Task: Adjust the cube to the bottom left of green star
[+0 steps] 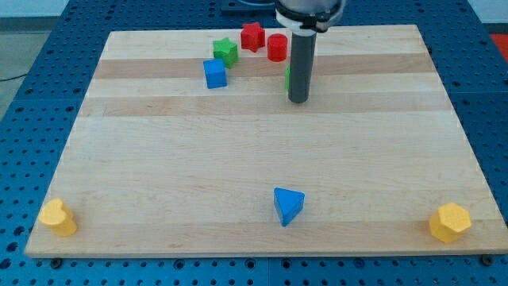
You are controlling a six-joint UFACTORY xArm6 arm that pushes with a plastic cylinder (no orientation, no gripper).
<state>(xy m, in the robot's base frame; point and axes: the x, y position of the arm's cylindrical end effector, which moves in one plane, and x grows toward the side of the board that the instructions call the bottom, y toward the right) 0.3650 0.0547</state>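
Observation:
A blue cube (214,74) sits near the view's top, just below and left of the green star (225,52), almost touching it. My tip (298,100) rests on the board well to the right of the cube. A green block (288,77) is mostly hidden behind the rod. A red star (252,36) and a red cylinder (276,48) stand to the right of the green star.
A blue triangular block (287,206) lies at the view's bottom centre. A yellow block (58,217) sits at the bottom left corner and a yellow hexagonal block (450,222) at the bottom right corner of the wooden board (262,159).

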